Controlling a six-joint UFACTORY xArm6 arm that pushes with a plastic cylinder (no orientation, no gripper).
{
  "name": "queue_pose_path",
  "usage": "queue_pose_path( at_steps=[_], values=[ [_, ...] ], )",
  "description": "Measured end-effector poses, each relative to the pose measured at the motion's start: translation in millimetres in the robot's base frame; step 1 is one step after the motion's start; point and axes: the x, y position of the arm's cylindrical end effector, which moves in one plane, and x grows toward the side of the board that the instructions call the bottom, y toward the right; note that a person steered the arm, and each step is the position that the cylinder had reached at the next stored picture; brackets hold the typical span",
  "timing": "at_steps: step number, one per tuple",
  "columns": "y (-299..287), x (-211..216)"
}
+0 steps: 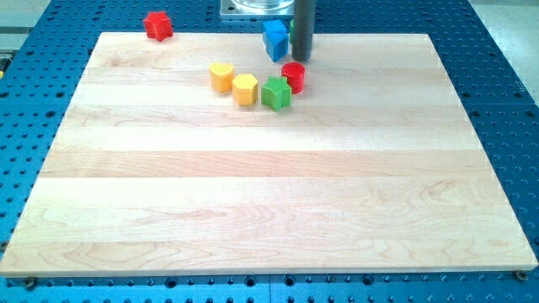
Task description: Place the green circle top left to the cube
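Note:
The blue cube [274, 39] sits near the view's top edge of the wooden board [269, 194], at centre. My tip [301, 61] is right beside it, on its right, just above the red circle [293, 76]. A thin strip of green shows between the cube and the rod; the rod hides the rest, so I cannot tell whether it is the green circle. A green star-like block [275, 93] lies below the red circle.
A yellow hexagon [245, 88] and a yellow heart [221, 77] lie in a row left of the green star-like block. A red star [157, 25] sits at the board's top left corner. A blue perforated table surrounds the board.

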Motion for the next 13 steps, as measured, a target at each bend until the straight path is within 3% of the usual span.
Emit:
queue_pose_path(
  at_steps=[1,4,6,7,8,9,13],
  values=[
    [24,-33],
    [11,-32],
    [-36,-29],
    [-41,-1],
    [1,-20],
    [7,-33],
    [-22,-33]
  ],
)
